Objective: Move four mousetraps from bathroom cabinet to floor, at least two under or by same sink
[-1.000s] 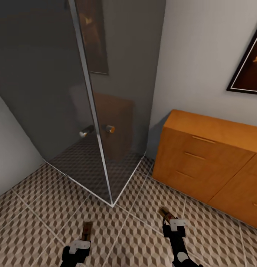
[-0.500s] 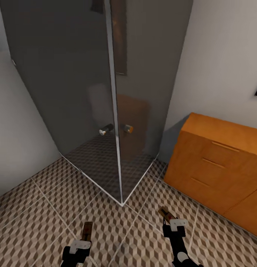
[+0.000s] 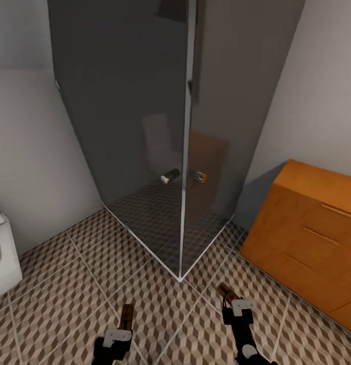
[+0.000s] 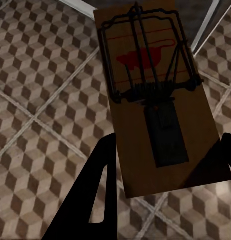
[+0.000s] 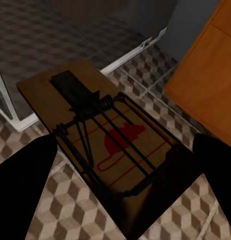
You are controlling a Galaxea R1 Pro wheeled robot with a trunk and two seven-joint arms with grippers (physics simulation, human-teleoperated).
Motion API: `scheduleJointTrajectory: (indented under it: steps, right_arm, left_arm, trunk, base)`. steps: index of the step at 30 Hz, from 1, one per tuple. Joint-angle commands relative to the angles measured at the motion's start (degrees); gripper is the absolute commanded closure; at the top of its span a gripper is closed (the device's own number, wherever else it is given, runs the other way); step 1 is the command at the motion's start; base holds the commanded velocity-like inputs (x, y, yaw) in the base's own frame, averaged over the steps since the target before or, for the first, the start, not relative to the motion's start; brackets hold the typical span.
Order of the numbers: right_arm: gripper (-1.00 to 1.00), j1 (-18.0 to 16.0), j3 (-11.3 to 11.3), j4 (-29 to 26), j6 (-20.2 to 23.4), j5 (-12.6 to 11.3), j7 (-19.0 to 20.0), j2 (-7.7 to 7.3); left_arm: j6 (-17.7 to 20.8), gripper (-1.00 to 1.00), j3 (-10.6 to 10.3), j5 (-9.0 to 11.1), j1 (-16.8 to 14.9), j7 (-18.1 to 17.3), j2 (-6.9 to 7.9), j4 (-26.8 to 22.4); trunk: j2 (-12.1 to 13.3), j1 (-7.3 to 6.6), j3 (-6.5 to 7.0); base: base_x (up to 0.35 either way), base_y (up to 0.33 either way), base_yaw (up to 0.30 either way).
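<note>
The left gripper (image 4: 163, 165) is clenched on a mousetrap (image 4: 155, 95), a tan board with dark wire and a red mouse mark. The right gripper (image 5: 120, 185) grasps another mousetrap (image 5: 103, 145). Both hang above the bathroom floor (image 3: 69, 284), near the orange-brown cabinet (image 3: 309, 238).

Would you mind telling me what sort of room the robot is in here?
Most likely a bathroom: a grey glass shower enclosure stands in the corner, a white fixture, probably a toilet, sits at the view's left edge, and the floor is cube-patterned tile.
</note>
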Motion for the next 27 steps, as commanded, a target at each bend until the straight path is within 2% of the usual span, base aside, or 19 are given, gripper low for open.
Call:
scheduleJointTrajectory:
  steps: [1, 12, 17, 20, 23, 27]
  right_arm:
    - [1.00, 0.0, 0.2, 0.0, 0.1, 0.6, -0.6, -0.01]
    - [1.00, 0.0, 0.2, 0.1, 0.1, 0.6, -0.6, -0.01]
    - [1.00, 0.0, 0.2, 0.2, 0.1, 0.6, -0.6, -0.01]
    - [1.00, 0.0, 0.3, 0.2, 0.1, 0.5, -0.6, -0.01]
    - [1.00, 0.0, 0.3, 0.2, 0.1, 0.5, -0.6, -0.01]
    - [1.00, 0.0, 0.3, 0.3, 0.1, 0.6, -0.6, -0.01]
  left_arm:
    - [-0.4, 1.00, -0.4, 0.1, -0.1, 0.5, -0.20, 0.2]
    - [-0.8, 1.00, 0.1, 0.4, -0.1, 0.9, -0.22, -1.6]
    - [-0.7, 1.00, 0.5, 0.6, -0.1, 1.1, 1.63, -5.7]
    - [-0.5, 1.00, 1.0, 1.4, 0.0, 1.1, 3.80, -8.3]
    - [-0.4, 1.00, 1.3, 2.6, 0.0, 1.2, 4.30, -9.3]
    - [-0.3, 1.00, 1.4, 3.0, 0.0, 1.1, 4.45, -9.4]
  trunk:
    - [0.0, 0.00, -0.05]
    - [0.0, 0.00, -0.05]
    - [0.0, 0.00, -0.05]
    - [0.0, 0.00, -0.05]
    - [0.0, 0.00, -0.05]
    - [0.0, 0.00, -0.05]
  base:
    - [0.000, 0.000, 0.257]
    - [0.000, 0.000, 0.256]
    - [0.000, 0.000, 0.257]
    - [0.000, 0.000, 0.257]
    - [0.000, 0.000, 0.257]
    - [0.000, 0.000, 0.256]
